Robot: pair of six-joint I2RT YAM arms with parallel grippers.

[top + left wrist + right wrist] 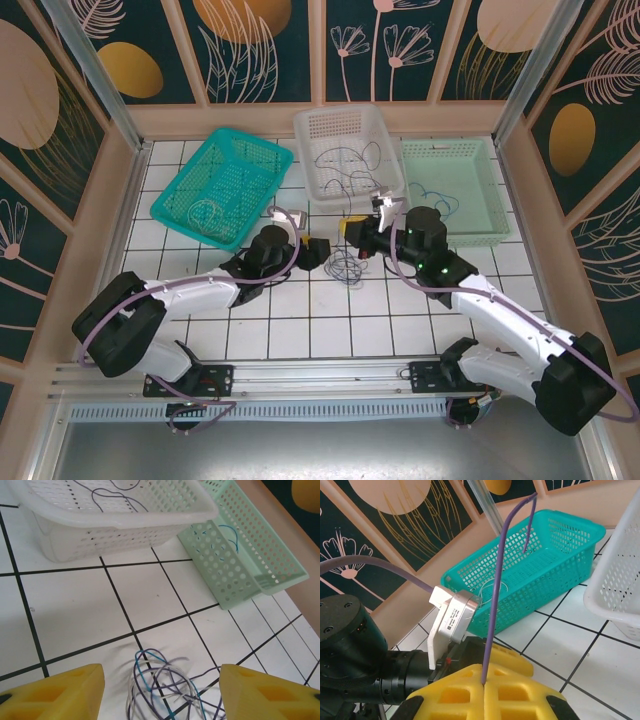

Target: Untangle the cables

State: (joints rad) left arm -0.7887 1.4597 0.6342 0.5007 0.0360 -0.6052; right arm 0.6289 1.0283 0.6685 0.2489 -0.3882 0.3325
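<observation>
A tangle of thin cables, purple-grey, pale grey and one blue, lies on the white tiles between the two arms. In the left wrist view the tangle sits between the yellow fingers of my left gripper, which stands part open, well above the tiles. My left gripper is just left of the pile. My right gripper hovers high above the pile. Its yellow fingers are shut on one purple-grey cable that rises straight up from between them.
A teal basket at the back left holds a pale cable loop. The white basket in the middle holds dark cables. The pale green basket on the right holds a blue cable. Wooden walls enclose the tiled floor.
</observation>
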